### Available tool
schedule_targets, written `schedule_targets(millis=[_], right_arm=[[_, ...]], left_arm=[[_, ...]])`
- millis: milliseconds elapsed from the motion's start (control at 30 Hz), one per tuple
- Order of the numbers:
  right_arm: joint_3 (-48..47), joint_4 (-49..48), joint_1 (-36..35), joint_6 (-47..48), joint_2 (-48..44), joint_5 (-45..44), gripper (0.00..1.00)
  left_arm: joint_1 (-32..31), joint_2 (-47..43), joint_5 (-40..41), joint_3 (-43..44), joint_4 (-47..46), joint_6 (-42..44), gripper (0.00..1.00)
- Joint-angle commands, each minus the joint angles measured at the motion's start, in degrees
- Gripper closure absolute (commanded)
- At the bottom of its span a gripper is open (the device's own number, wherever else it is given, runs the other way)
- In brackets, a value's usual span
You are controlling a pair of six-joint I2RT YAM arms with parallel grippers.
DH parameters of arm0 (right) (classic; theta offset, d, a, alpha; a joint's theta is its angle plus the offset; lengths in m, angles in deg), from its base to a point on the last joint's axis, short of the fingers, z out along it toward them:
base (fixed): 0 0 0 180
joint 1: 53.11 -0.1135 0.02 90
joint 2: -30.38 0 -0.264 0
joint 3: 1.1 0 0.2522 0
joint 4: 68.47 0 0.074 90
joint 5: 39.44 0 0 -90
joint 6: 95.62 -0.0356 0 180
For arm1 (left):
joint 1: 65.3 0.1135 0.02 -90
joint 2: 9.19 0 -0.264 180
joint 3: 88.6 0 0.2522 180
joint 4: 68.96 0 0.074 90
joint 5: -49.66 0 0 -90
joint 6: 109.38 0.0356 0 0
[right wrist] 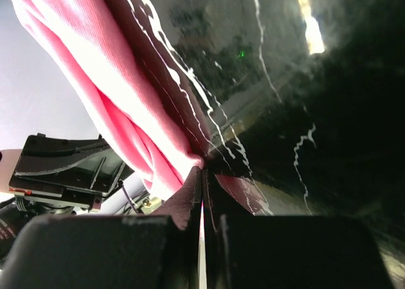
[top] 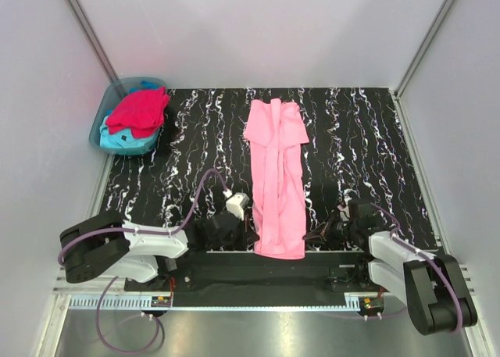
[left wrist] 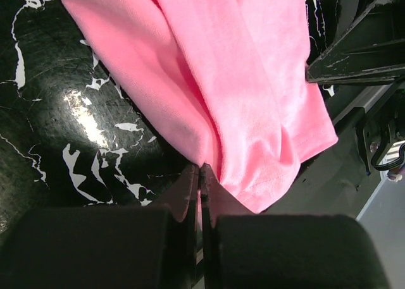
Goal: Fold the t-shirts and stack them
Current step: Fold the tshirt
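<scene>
The left end effector (left wrist: 201,175) and right end effector (right wrist: 203,175) each pinch closed on the pink tee (top: 276,169), at its near edge

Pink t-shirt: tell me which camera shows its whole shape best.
Top external: the pink t-shirt lies there whole, a long narrow strip on the table. The wrist views show only its near end, pinched in the left gripper and the right gripper.

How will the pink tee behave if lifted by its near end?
Probably floppy: the pink tee creases and bunches where the left tool and right tool pinch it. Likely light: its layers lie thin and flat. It may sag between the grips.
</scene>
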Motion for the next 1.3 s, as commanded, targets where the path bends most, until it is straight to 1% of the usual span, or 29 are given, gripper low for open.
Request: schedule_targets(millis=[0, 233, 400, 567, 767, 800, 867, 1033, 1067, 1100, 1167, 1267], right_arm=[[-1.92, -0.92, -0.22, 0.62, 1.78, -2.87, 1.00], [-6.49, -1.27, -0.22, 1.33, 4.68, -3.66, 1.00], [-6.50, -2.41, -0.22, 1.15, 6.62, -4.02, 1.00], [-6.93, -4.08, -0.22, 0.89, 7.32, -3.93, 1.00], [-7.64, -3.29, -0.22, 0.62, 5.48, -3.05, 1.00], [-7.90, -0.85, -0.22, 0.71, 4.52, -3.05, 1.00], [-8.08, -0.04, -0.22, 0.63, 3.55, -2.53, 1.00], [-10.36, 2.42, -0.22, 1.33, -1.02, -2.08, 1.00], [-11.14, 2.77, -0.22, 1.50, -2.07, -2.08, 1.00], [-11.50, 2.86, -0.22, 1.68, -2.43, -1.91, 1.00], [-12.12, 2.95, -0.22, 1.68, -2.96, -2.08, 1.00], [-13.08, 2.95, -0.22, 1.59, -2.70, -2.08, 1.00]], left_arm=[[0.39, -1.20, -0.36, 0.52, -2.32, -0.03, 1.00], [0.39, -7.34, 0.08, -1.15, 1.45, -2.31, 1.00], [0.39, -11.91, 1.31, -2.73, 3.92, -3.01, 1.00], [0.13, -13.50, 0.96, -2.91, 6.46, -4.95, 1.00], [-3.56, -14.29, 2.89, -2.90, 10.15, -6.80, 1.00], [-3.82, -14.56, 3.07, -2.99, 11.03, -7.32, 1.00], [-4.44, -15.52, 3.68, -2.73, 12.35, -7.41, 1.00], [-4.88, -18.95, 6.75, 0.77, 18.67, -6.01, 1.00], [-4.97, -19.56, 8.50, 1.74, 19.99, -5.40, 1.00], [-4.97, -19.74, 9.65, 2.80, 22.61, -4.17, 1.00], [-4.79, -19.83, 12.46, 5.79, 24.83, -2.76, 1.00], [-4.27, -18.96, 13.26, 8.51, 25.89, -0.39, 1.00]])
